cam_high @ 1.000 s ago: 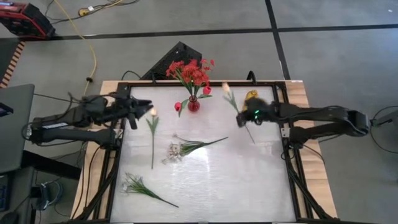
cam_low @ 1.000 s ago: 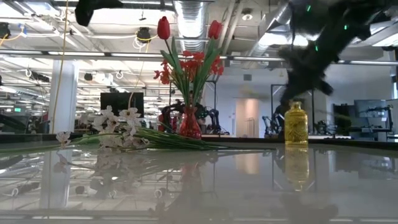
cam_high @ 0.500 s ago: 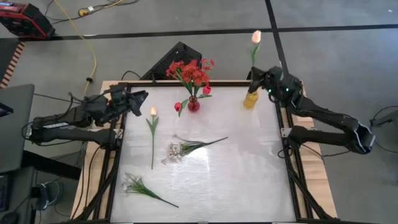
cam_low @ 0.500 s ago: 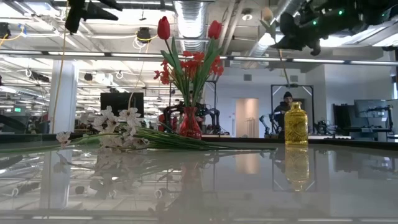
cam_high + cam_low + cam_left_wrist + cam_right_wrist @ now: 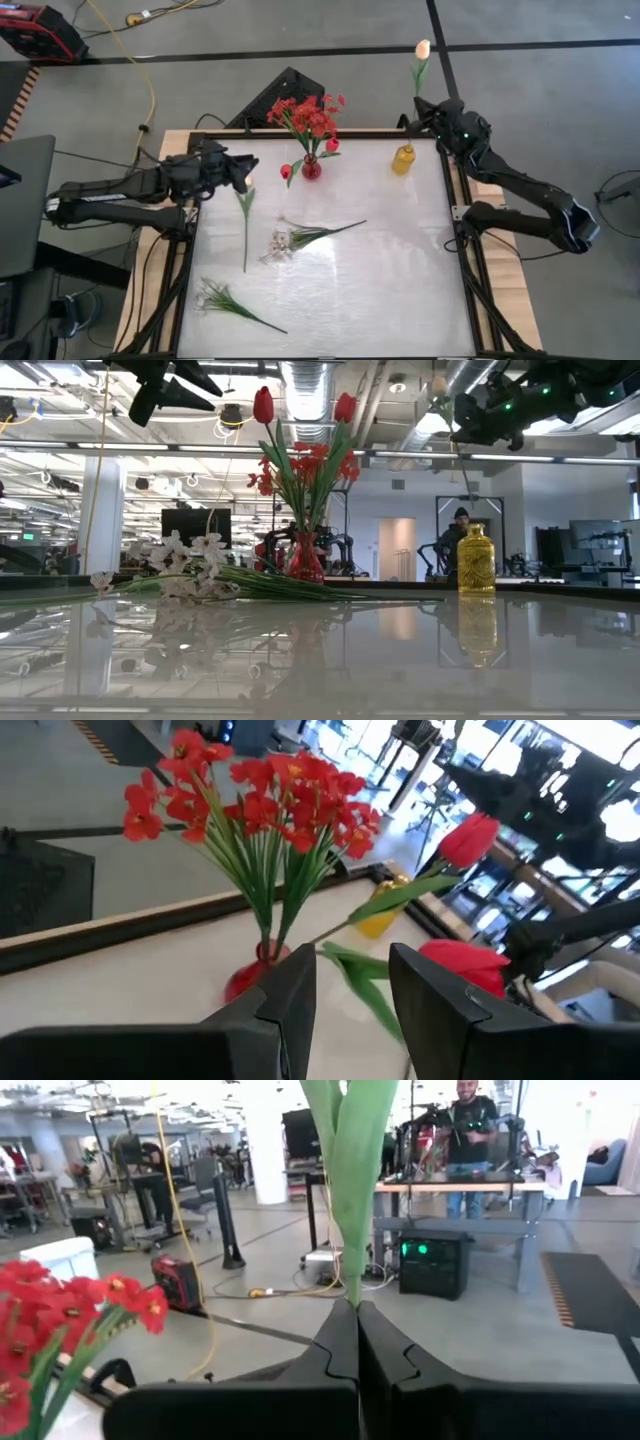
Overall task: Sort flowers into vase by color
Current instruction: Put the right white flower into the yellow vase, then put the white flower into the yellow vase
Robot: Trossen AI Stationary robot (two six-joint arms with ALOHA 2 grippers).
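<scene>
With right gripper (image 5: 432, 108) clamped tight on cream-peach tulip (image 5: 422, 48), lower stem end-first, vertically, straight into yellow vase (image 5: 404, 159) mouth directly below; left gripper (image 5: 243, 172) open, empty.

Pale glossy table (image 5: 400, 280), red vase (image 5: 311, 168), yellow vase (image 5: 403, 160), cream tulip (image 5: 245, 215), two white sprays (image 5: 290, 238).

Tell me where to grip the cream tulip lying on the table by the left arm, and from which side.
Grip the cream tulip on its thin stem, about midway, coming straight down from above. It lies flat, clear of the white sprays, with its bloom under the open left gripper; jaws should close across the stem.
</scene>
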